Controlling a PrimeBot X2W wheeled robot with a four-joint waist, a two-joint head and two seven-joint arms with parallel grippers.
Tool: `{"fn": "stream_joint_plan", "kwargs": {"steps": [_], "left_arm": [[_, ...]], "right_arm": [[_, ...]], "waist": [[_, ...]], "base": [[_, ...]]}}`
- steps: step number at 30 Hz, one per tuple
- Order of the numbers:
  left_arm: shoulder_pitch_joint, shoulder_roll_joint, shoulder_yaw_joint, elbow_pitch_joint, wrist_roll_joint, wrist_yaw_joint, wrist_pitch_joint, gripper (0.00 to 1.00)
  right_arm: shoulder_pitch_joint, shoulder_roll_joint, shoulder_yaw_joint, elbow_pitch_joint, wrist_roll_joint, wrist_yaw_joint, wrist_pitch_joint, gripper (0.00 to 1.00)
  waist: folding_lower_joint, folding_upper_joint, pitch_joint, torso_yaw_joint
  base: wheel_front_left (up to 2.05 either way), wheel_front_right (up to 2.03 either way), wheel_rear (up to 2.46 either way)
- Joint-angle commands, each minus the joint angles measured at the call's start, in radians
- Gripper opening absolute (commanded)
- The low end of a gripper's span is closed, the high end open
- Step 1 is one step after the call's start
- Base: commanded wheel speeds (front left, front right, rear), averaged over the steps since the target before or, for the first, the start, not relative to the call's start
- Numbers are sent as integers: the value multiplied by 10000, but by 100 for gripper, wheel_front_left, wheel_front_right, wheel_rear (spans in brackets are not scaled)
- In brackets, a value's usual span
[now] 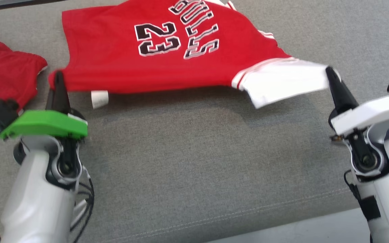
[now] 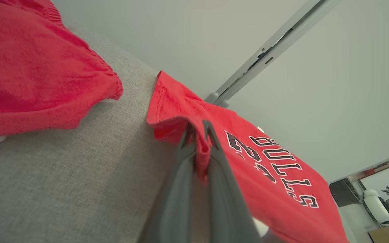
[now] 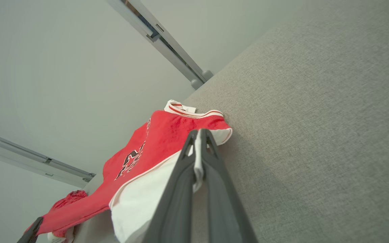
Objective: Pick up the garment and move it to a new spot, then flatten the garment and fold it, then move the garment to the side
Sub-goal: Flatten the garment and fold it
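A red jersey [image 1: 123,57] with white sleeves and black "23" lettering hangs stretched above the grey cushion [image 1: 194,162], casting a shadow below it. My left gripper [image 1: 58,76] is shut on its red hem corner; in the left wrist view the fingers [image 2: 198,135] pinch bunched red cloth [image 2: 265,182]. My right gripper [image 1: 330,71] is shut on the edge of the white sleeve [image 1: 282,82]. In the right wrist view the right gripper [image 3: 199,135] clamps white fabric, with the jersey [image 3: 160,141] trailing away to the left. A white tag [image 1: 99,99] dangles under the hem.
Another red garment [image 1: 2,77] lies crumpled on the cushion at the far left, close to my left arm. The cushion's front edge [image 1: 248,222] runs across the bottom of the head view. A pale wall and a metal rail [image 3: 160,37] stand behind.
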Motion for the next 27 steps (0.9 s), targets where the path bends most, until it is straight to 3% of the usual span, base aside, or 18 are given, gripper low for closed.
{"fn": "stream_joint_plan", "kwargs": {"steps": [1,10,16,22,27], "left_arm": [[419,55,14,-233,-29,159,31,0],[3877,7,-22,-2751,-345,1219,220,0],[4941,52,-152,-3080,-134,1492,49,0],[5812,8,-355,-3433,-73,1617,6,0],[6477,82,-368,-3775,202,1975,-153,0]], "right_arm": [[342,51,-119,-219,45,1,49,0],[3542,1026,-1549,-2366,-468,3,1348,0],[4829,1593,-2370,-2922,-889,3,2162,0],[5693,1755,-2537,-3231,-678,3,2617,0],[6146,1775,-2487,-3097,-397,3,2537,0]], "waist": [[1,0,-405,232],[1,0,-944,261],[1,0,-1222,210],[1,0,-1414,128],[1,0,-1544,128]], "base": [[0,0,0],[0,0,0],[0,0,0],[0,0,0],[0,0,0]]}}
